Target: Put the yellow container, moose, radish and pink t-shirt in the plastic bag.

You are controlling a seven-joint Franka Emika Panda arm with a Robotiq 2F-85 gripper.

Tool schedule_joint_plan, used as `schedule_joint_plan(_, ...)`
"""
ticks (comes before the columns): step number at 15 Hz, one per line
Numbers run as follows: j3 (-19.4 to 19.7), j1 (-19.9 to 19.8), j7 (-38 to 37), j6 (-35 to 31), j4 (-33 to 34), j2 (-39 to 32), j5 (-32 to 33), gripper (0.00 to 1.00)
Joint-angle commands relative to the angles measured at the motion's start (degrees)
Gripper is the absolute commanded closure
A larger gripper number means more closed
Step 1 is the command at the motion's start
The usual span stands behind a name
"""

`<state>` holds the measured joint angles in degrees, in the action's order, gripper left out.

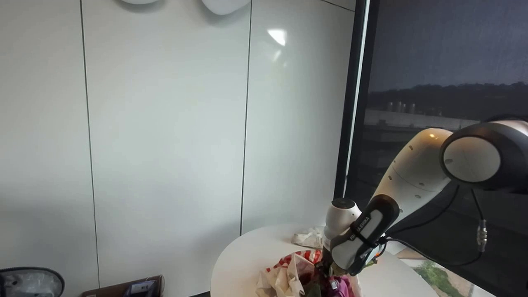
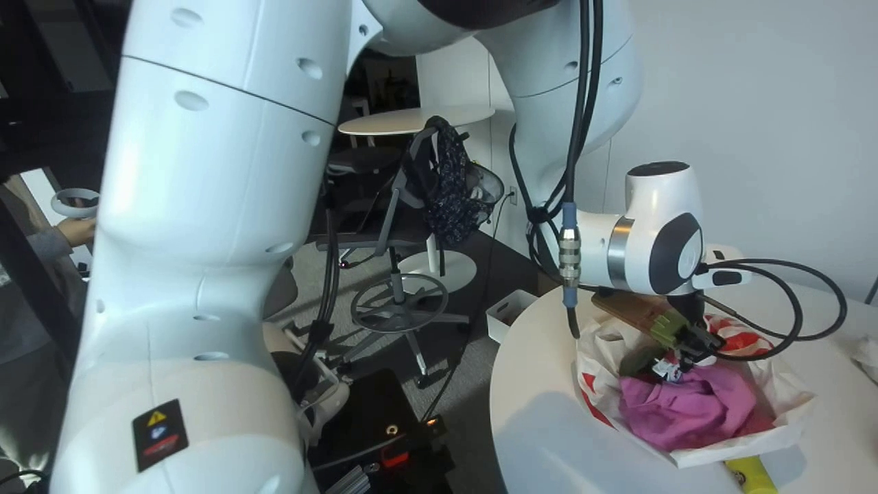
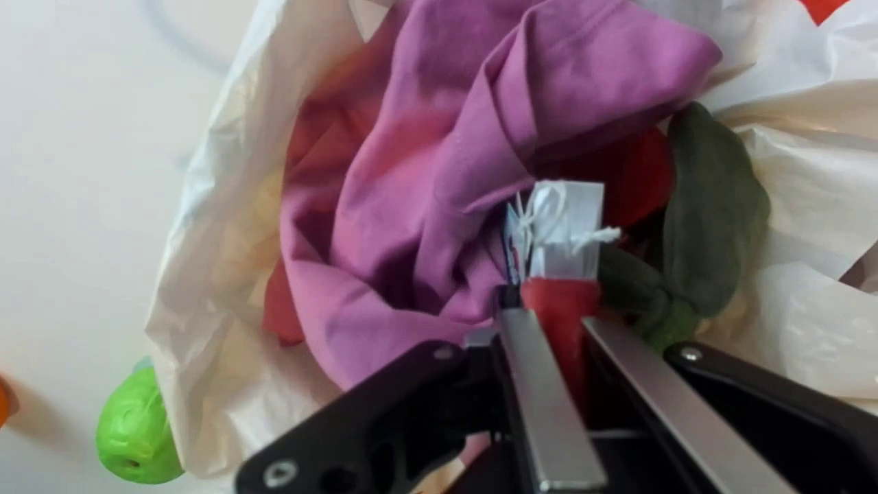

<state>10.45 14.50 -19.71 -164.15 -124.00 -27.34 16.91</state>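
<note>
Pink, soft and much folded: the t-shirt (image 3: pixel 453 185), lying inside the open plastic bag (image 3: pixel 206 343), with whitish, wrinkled film standing around. On this film, red printed shapes (image 2: pixel 748 340), to be seen in both exterior views. Under the bag, a round white table (image 2: pixel 549 425).

At the end of the white robot arm (image 1: pixel 412 165), the gripper (image 3: pixel 552 312), directed downwards into the bag opening. Fingers (image 3: pixel 549 398) almost together, clenched on a narrow red piece (image 3: pixel 562 298). At the end of this piece, a white tag (image 3: pixel 569 213) with thin string, reaching past the fingertips and very near to the pink fabric. Of which object a part, not possible to tell.

To the right of the tag in the wrist view, also inside the bag: a dark red thing (image 3: pixel 638 178), partly covered by the t-shirt, and a dark green soft thing (image 3: pixel 713 206), long and rounded, beside the film. What exactly, not clear.

Outside the bag, on the table: a bright green fruit-like thing (image 3: pixel 134 429), just beside the film, and, cut by the left border of the wrist view, an orange thing (image 3: pixel 3 403). In an exterior view, at the lower border, a yellow thing (image 2: pixel 751 473), only partly visible, just beside the bag. Farther away on the table, a crumpled whitish piece (image 1: pixel 309 238).
</note>
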Motion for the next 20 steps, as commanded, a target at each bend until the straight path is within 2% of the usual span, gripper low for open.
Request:
schedule_joint_plan(1,1.0,1.7,0.0,3.0,6.4,-5.5,-0.4,0.95)
schedule_joint_plan(5,0.8,2.3,0.2,4.4,12.8,-10.6,-0.5,0.96)
schedule_joint_plan(9,-1.1,1.4,1.8,5.1,18.4,-13.5,-2.1,0.95)
schedule_joint_plan(13,-2.9,-0.5,2.8,10.3,22.0,-16.9,-4.9,0.93)
schedule_joint_plan(14,-3.0,-0.6,2.7,11.4,22.4,-16.7,-5.5,0.63)
schedule_joint_plan(16,-3.3,-1.1,2.8,13.3,22.4,-15.4,-6.6,0.55)
schedule_joint_plan(20,-2.2,-0.5,1.8,19.5,19.2,-8.9,-5.6,0.26)
